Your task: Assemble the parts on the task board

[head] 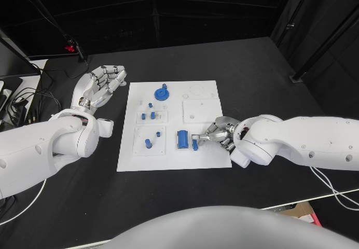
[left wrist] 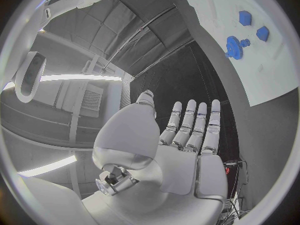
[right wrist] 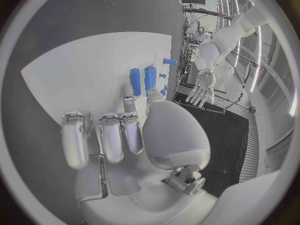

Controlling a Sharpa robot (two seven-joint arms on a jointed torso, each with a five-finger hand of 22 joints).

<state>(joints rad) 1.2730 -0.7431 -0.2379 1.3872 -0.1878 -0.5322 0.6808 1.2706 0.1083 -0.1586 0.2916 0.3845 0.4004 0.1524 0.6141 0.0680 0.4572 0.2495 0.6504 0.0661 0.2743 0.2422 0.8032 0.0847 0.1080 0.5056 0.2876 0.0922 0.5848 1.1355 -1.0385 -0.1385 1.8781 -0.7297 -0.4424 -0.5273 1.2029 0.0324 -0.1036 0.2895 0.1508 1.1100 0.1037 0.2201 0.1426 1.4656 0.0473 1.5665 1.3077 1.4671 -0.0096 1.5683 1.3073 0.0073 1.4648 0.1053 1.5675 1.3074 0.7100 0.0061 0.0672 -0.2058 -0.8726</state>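
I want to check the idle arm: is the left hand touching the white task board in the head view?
No, the left hand is open over the black table, apart from the edge of the task board.

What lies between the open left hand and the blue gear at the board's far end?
In the head view, only bare black table and a strip of white task board separate the left hand from the blue gear.
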